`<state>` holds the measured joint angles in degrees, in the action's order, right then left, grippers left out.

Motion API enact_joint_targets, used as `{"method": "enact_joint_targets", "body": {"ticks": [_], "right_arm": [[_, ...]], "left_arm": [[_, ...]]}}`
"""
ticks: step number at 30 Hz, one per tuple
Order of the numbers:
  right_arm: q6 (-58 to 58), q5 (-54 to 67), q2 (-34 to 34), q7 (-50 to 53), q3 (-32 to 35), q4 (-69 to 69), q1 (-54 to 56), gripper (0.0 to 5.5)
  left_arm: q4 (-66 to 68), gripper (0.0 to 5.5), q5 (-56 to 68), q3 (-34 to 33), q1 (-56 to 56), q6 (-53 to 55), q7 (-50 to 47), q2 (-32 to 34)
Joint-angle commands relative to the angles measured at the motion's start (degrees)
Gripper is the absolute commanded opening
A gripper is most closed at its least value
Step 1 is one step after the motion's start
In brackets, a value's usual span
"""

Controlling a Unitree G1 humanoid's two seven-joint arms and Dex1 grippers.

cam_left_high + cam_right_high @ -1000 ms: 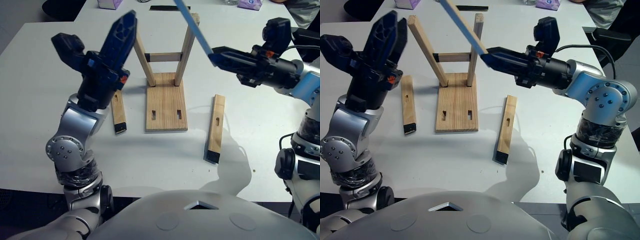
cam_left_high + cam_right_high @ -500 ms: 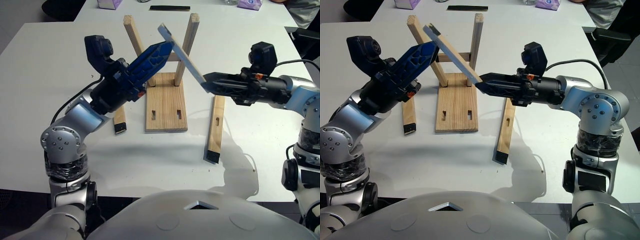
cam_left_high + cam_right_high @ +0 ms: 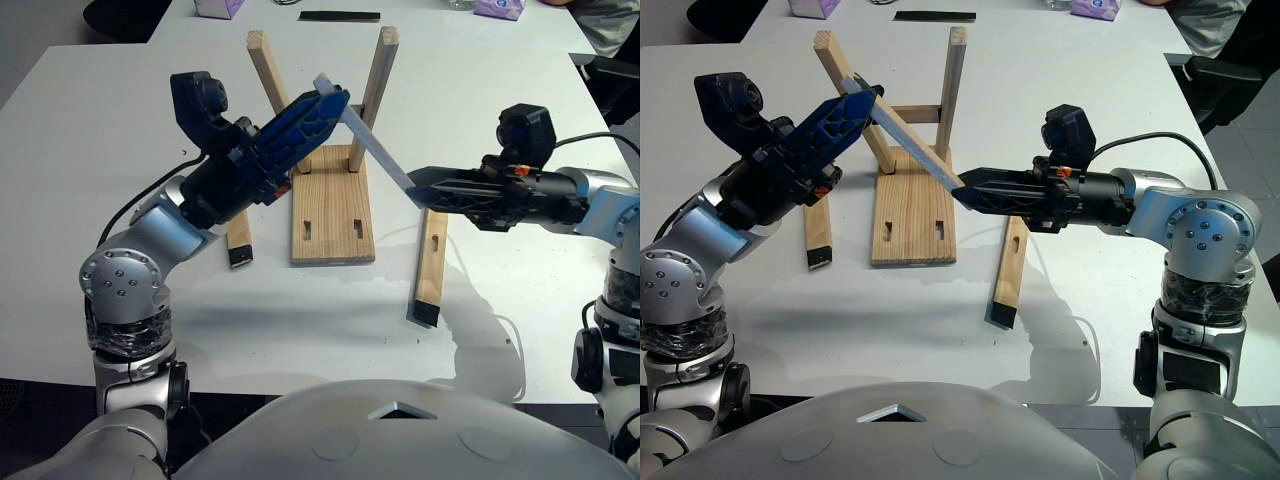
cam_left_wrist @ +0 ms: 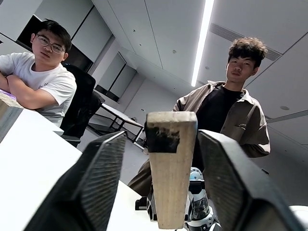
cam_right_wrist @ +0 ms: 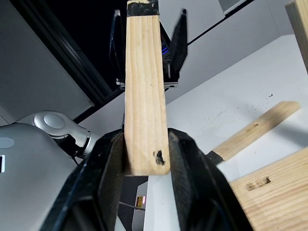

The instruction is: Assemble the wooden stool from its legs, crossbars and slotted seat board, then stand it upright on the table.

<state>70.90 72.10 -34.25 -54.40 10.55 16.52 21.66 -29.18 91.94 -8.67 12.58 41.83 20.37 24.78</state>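
Observation:
My right gripper (image 3: 420, 190) is shut on the lower end of a wooden bar (image 3: 365, 140), which slants up and left above the seat board (image 3: 333, 215). The bar's black-tipped upper end (image 4: 171, 168) sits between the fingers (image 4: 96, 183) of my left gripper (image 3: 335, 98), which is open with a gap on each side. The slotted seat board lies flat on the white table (image 3: 120, 130). Two legs (image 3: 375, 90) joined by a crossbar stand at its far end. One loose leg (image 3: 238, 238) lies left of the board, another (image 3: 431, 255) to its right.
A black strip (image 3: 340, 16) and two purple packets (image 3: 220, 8) lie at the table's far edge. Bare table stretches to the left and along the near edge. The right wrist view has the left gripper (image 5: 147, 48) beyond the bar's far end.
The left arm swung down from a raised pose and its open fingers now straddle the bar's upper end. The right gripper lowered the bar and moved slightly to the left.

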Motion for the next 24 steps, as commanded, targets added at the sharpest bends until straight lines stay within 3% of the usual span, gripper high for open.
{"method": "enact_joint_targets", "body": {"ticks": [1, 6, 14, 15, 21, 24], "right_arm": [[0.4, 0.5, -1.2, 0.4, -1.2, 0.5, -0.1, 1.30], [0.4, 0.8, -1.9, 0.5, -1.5, 0.4, -0.1, 1.30], [-3.4, 0.4, -0.5, 4.5, 0.7, -1.6, 0.3, 1.30], [-5.4, -1.2, -0.3, 3.9, 0.4, -0.9, -0.5, 1.66], [-13.1, -11.3, -2.3, 2.0, -3.4, 0.2, -5.2, 2.65], [-19.1, -17.6, -1.9, 1.9, -3.4, -4.0, -5.1, 2.67]], "left_arm": [[-1.6, 2.12, -0.8, 0.3, 0.1, 0.6, 1.4, 1.4], [-1.4, 1.37, -1.7, -0.2, -0.3, 0.7, 3.2, 2.5], [-0.2, 1.33, -4.4, -1.4, -1.8, 0.1, 5.1, 3.9], [-0.1, 1.33, -4.8, -1.5, -1.9, -0.1, 5.2, 3.9], [1.8, 1.32, -9.8, -4.3, -2.9, -0.6, 7.2, 6.8], [7.4, 1.32, -23.9, -9.0, -7.4, -4.4, 15.1, 15.7]]}}
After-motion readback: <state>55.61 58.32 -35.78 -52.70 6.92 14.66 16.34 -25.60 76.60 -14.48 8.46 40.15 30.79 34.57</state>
